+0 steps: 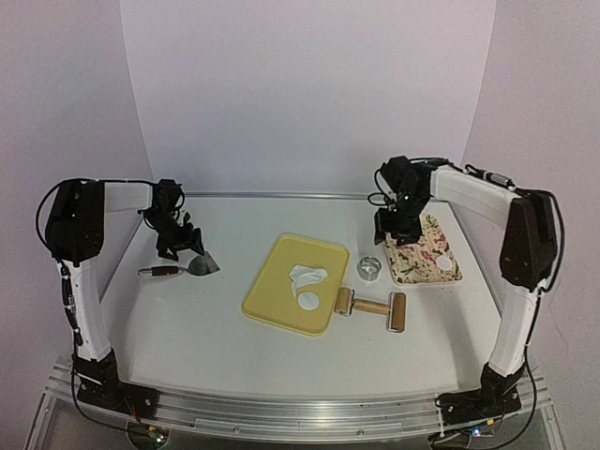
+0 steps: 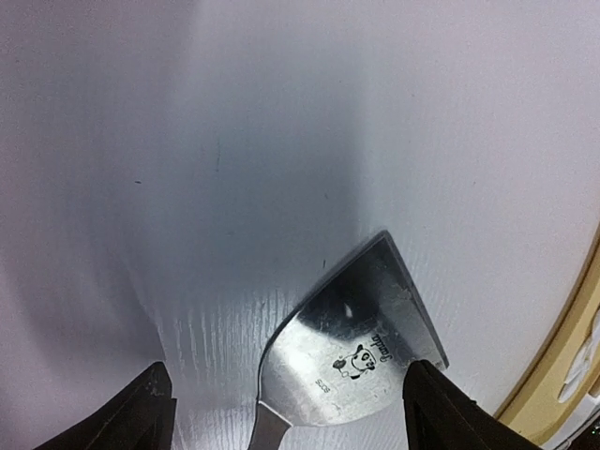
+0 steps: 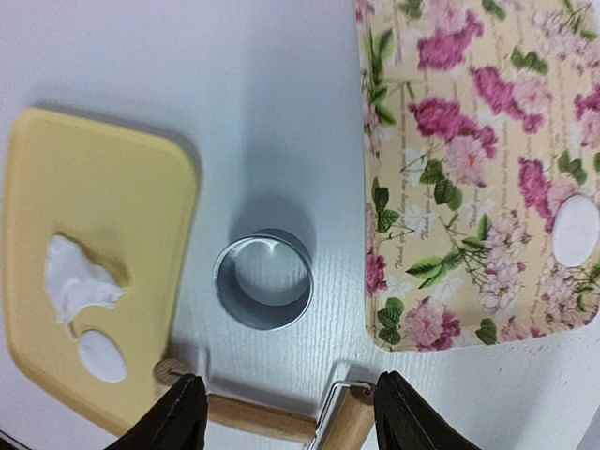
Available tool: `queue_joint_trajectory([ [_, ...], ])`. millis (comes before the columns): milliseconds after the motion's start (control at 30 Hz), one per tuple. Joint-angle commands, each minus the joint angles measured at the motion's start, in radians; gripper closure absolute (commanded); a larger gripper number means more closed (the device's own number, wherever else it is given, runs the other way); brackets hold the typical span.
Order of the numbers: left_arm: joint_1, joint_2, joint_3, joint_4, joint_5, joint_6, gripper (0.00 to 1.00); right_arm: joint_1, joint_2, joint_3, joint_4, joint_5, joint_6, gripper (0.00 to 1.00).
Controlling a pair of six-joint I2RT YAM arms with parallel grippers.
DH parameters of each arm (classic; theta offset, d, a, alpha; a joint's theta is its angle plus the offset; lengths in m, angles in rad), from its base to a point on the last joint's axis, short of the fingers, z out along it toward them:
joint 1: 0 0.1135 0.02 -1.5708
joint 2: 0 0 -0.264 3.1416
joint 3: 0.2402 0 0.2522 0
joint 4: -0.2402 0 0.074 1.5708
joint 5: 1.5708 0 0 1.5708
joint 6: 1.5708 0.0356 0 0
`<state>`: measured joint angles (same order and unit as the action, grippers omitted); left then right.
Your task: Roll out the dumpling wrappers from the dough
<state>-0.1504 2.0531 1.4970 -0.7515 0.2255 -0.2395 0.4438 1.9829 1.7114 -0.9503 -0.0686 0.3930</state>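
Note:
One round white dumpling wrapper (image 1: 307,301) lies on the yellow cutting board (image 1: 281,298), beside a ragged scrap of dough (image 1: 307,276). Another dumpling wrapper (image 1: 442,267) rests on the floral tray (image 1: 417,265). My right gripper (image 1: 390,234) hangs open above the table between board and tray. In its wrist view the right gripper (image 3: 286,412) holds nothing, and the ring cutter (image 3: 263,279), the wrapper (image 3: 575,230) on the tray and the wrapper (image 3: 101,357) on the board all show. My left gripper (image 1: 184,249) stands open over a metal scraper (image 2: 361,347), and nothing is gripped.
The shiny ring cutter (image 1: 369,268) stands on the table between board and tray. A wooden rolling pin (image 1: 373,307) lies at the board's near right corner. The scraper (image 1: 183,268) lies left of the board, handle pointing left. A raised rim runs along the table's far edge.

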Motion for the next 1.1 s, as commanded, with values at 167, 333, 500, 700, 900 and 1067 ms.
queue_joint_trajectory([
  [167, -0.019, -0.004, 0.016, -0.235, -0.076, 0.028, 0.13, 0.002, -0.272, -0.047, -0.011, -0.019, 0.02, 0.33],
  [333, -0.063, -0.114, -0.102, -0.204, 0.152, -0.071, 0.12, 0.002, -0.309, -0.06, -0.021, -0.012, 0.03, 0.33],
  [500, -0.133, -0.187, -0.181, -0.123, 0.341, -0.16, 0.11, 0.002, -0.311, -0.055, -0.022, -0.012, 0.027, 0.32],
  [700, -0.143, -0.199, -0.139, -0.182, 0.152, -0.141, 0.09, 0.003, -0.292, -0.037, -0.02, -0.035, 0.014, 0.32],
  [900, -0.142, -0.257, -0.139, -0.132, -0.065, -0.129, 0.09, 0.013, -0.271, -0.05, 0.029, -0.206, -0.087, 0.34],
  [1067, -0.132, -0.352, -0.181, -0.054, -0.121, -0.169, 0.1, 0.06, -0.231, -0.01, 0.068, -0.265, -0.092, 0.35],
])
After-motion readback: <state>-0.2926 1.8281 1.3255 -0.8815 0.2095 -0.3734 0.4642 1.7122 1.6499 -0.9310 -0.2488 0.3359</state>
